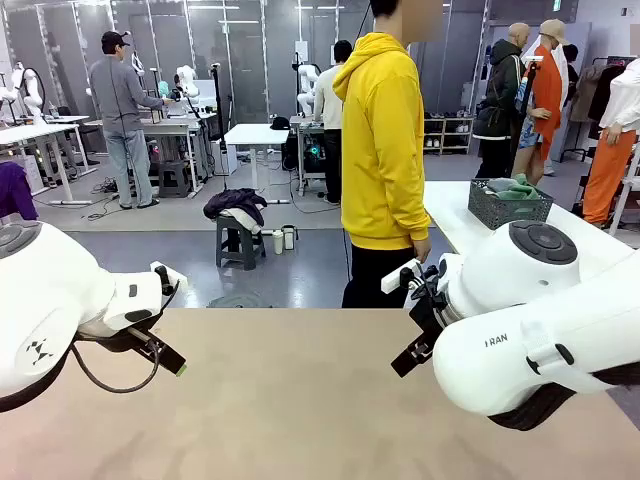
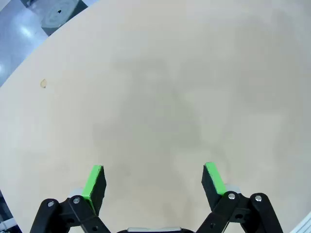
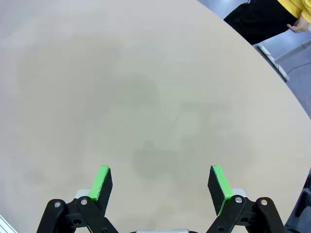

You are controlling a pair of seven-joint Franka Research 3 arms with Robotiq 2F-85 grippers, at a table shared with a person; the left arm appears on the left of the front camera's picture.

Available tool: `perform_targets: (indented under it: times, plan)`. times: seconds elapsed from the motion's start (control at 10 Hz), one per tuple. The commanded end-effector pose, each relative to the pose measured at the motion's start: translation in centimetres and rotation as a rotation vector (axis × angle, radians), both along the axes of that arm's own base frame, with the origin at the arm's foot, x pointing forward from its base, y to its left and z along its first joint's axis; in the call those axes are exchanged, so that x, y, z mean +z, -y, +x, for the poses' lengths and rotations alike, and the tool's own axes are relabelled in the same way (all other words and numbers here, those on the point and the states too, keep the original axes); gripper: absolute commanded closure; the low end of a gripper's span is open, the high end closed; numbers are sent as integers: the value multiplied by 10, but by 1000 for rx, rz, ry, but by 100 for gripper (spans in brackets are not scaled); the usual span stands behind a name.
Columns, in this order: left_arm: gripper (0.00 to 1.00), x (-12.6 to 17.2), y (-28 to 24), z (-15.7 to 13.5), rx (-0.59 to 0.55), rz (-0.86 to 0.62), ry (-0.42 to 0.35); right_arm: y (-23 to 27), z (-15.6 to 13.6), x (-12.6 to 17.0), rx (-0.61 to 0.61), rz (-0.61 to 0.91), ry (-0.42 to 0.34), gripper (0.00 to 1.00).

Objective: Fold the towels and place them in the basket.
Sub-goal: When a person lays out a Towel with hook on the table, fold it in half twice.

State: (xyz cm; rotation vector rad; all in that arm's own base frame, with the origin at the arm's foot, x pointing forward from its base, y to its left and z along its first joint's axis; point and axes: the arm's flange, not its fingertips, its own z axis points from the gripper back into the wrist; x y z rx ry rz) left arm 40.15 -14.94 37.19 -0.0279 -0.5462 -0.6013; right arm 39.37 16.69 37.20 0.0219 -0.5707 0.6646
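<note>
At two o'clock, beyond the one person in a yellow hoodie (image 1: 383,140), one dark mesh basket (image 1: 500,213) of bunched towels (image 1: 520,189) sits on a white side table (image 1: 455,225), while the left gripper (image 2: 154,177) and right gripper (image 3: 160,180) hang spread wide over the beige table (image 1: 300,400).

We see our right fingers (image 3: 102,182), black with green pads, spread wide apart above the beige worktop (image 3: 146,87). Past the worktop's far edge stands a person (image 3: 262,19) in black trousers and a yellow top, one hand (image 3: 302,25) hanging down.
</note>
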Motion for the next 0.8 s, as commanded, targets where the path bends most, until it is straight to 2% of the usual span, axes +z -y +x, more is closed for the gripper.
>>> perform_targets:
  times: [0.0,0.7]
  plan:
    - [0,0,0,0,0,0,0,0,0,0,0,0,0,0]
    - [0,0,0,0,0,0,0,0,0,0,0,0,0,0]
